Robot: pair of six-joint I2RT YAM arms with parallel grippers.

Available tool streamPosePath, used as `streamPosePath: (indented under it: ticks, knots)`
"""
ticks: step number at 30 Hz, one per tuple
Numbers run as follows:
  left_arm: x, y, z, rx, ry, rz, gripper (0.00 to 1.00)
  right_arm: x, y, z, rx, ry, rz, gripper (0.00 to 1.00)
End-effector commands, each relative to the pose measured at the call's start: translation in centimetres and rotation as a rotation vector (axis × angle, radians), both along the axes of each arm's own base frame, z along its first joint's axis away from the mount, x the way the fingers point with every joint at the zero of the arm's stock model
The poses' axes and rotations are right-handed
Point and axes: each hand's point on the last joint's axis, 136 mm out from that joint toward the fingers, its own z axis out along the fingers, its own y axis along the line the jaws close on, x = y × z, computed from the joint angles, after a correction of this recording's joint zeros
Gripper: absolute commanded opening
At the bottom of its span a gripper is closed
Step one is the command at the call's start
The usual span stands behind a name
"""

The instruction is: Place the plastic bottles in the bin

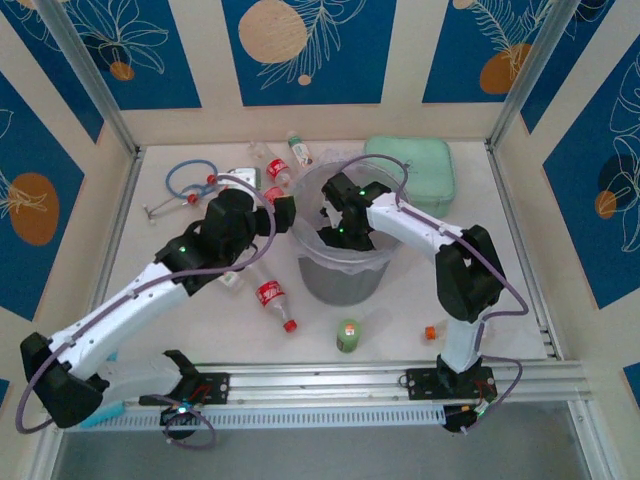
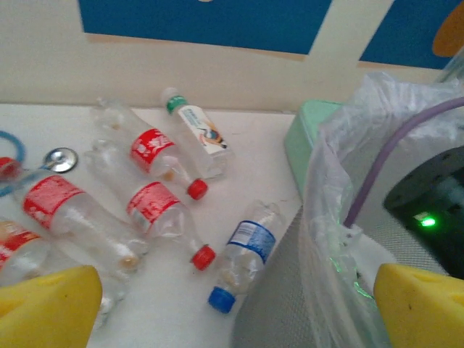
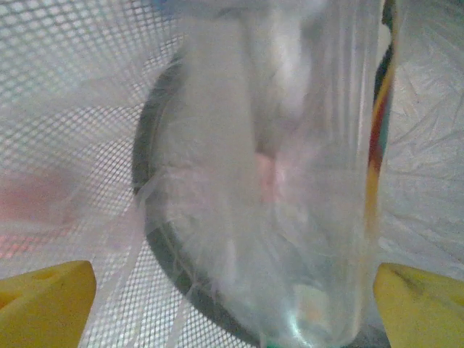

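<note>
No text legible; labels (image 2: 150, 203) on plastic bottles (image 2: 176, 221) too blurred to read.

Glossy clear plastic bottles (image 2: 154, 151), grey mesh bin with a translucent plastic liner (image 1: 336, 286)

The white table (image 1: 400, 305) was enclosed on three sides by cream walls (image 1: 300, 118) carrying blue panels (image 1: 310, 50) with pale line-drawn leaves and orange discs. Slanted aluminium posts (image 1: 85, 75) stood at the two far corners, and a slotted aluminium rail (image 1: 330, 380) ran along the near edge. Lighting was even, with only soft shadows on the tabletop, and a grey surface (image 1: 320, 450) lay below the rail.
</note>
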Motion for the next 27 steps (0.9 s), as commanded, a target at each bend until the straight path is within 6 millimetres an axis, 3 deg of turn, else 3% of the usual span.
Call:
streamPosePath:
  ticks: [1, 11, 16, 19, 23, 27]
  knots:
    - [-1.2, 3.8, -1.3, 0.087, 0.040, 0.118, 0.97, -1.0, 0.3, 3.6, 0.059, -0.018, 0.008, 0.99]
    - [-4.9, 12.5, -11.2, 0.001, 0.266, 0.422, 1.00, -2.5, -1.4, 12.1, 0.130, -0.180, 0.021, 0.99]
    - [-5.2, 13.5, -15.1, -0.002, 0.346, 0.482, 0.99, -2.4, -2.4, 17.3, 0.204, -0.309, -0.001, 0.99]
    - [-5.4, 14.6, -17.4, -0.008, 0.411, 0.549, 0.93, -1.9, -2.8, 21.6, 0.358, -0.398, -0.036, 1.00]
    - [-5.4, 14.5, -20.6, -0.100, 0.470, 0.569, 0.91, -1.2, -4.2, 26.9, 0.564, -0.489, -0.122, 1.00]
    - [-5.3, 14.0, -22.5, -0.194, 0.500, 0.571, 0.89, -0.9, -5.1, 29.8, 0.672, -0.556, -0.159, 1.00]
